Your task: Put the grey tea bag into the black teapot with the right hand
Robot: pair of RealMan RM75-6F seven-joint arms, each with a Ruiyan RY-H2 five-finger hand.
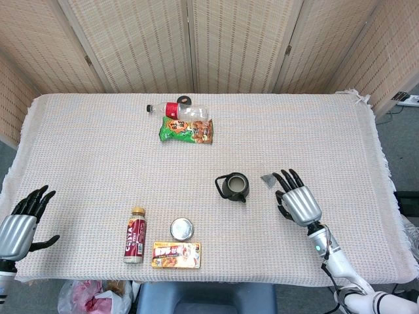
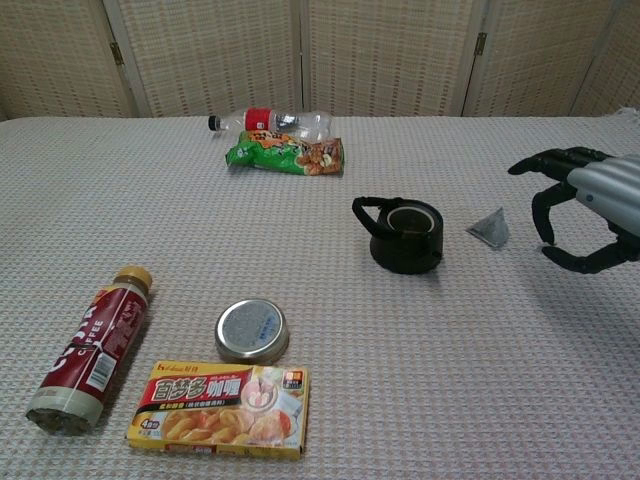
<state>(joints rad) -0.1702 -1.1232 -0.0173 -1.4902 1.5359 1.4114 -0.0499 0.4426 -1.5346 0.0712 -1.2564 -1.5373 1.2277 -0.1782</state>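
The grey tea bag [image 1: 268, 178] [image 2: 489, 228], a small pyramid, lies on the cloth just right of the black teapot [image 1: 233, 187] [image 2: 403, 234], which stands upright with no lid and its handle to the left. My right hand [image 1: 296, 199] [image 2: 582, 206] hovers above the table to the right of the tea bag, fingers spread and curved, holding nothing. Its fingertips are close to the bag but apart from it. My left hand [image 1: 18, 219] stays at the table's near left edge, fingers spread, empty.
A brown drink bottle [image 1: 134, 235] lies at the near left, beside a round tin [image 1: 181, 229] and a yellow curry box [image 1: 176, 255]. A clear bottle with red label [image 1: 179, 110] and a green snack bag [image 1: 186, 131] lie at the far middle.
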